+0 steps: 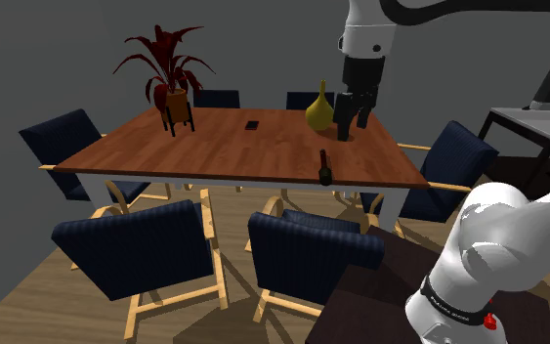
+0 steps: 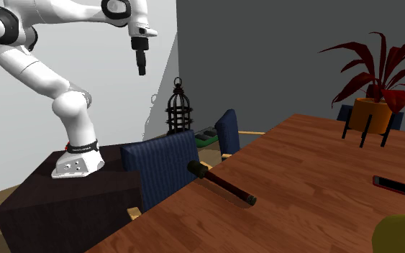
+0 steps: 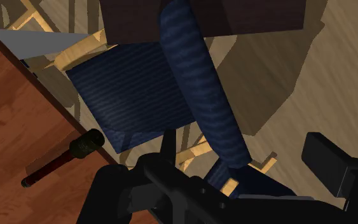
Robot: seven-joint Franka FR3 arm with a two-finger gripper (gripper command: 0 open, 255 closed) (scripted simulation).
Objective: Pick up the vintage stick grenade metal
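Gripper: your black gripper (image 1: 352, 124) hangs in the air, fingers spread apart with nothing between them.
Grenade: the stick grenade (image 1: 325, 168) lies flat on the wooden table (image 1: 214, 147). Its dark head is at the edge nearest the stand and its reddish-brown handle points inward.
Gap: the gripper is raised well clear of the grenade.
Under the gripper: a blue chair (image 3: 133, 95) drawn up to that table edge.
Also on the table: a yellow vase (image 1: 320, 109), a red-leaved potted plant (image 1: 170, 68).
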